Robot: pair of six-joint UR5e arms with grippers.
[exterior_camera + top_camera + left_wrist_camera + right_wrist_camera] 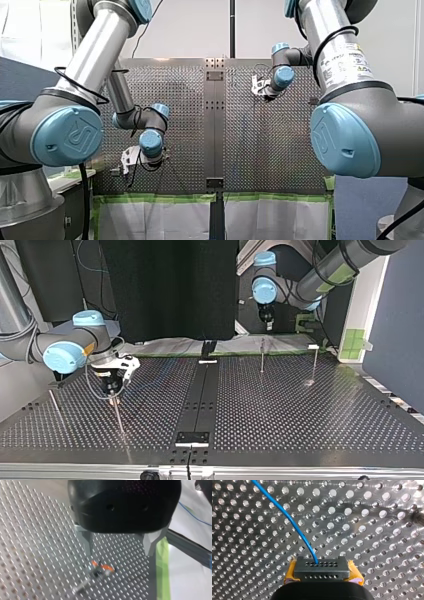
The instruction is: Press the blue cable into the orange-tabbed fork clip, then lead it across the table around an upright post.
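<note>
Blue cable (294,527) is pinched in your right gripper (321,566). In the right wrist view its yellow pads (290,572) are pressed together around a dark block, and the cable leaves the front of that block. From there it curves away over the perforated table (374,530), just above the holes. In the top view you find this gripper low over the table's left half, on the arm that comes in from that side. Your left gripper (118,551) is spread. In the left wrist view its two metal fingers (86,540) stand well apart with nothing between them. The orange-tabbed fork clip (101,568) sits on top of an upright post ahead of them, nearer one finger than the other and touching neither. You can see no cable in the clip. Beside the gripper, a strip of green tape (162,565) runs along the table's edge, with white cloth (190,580) beyond it. In the top view two thin upright posts (262,356) (314,364) stand on the table's right half near its far edge. Both are well apart from your right gripper.
</note>
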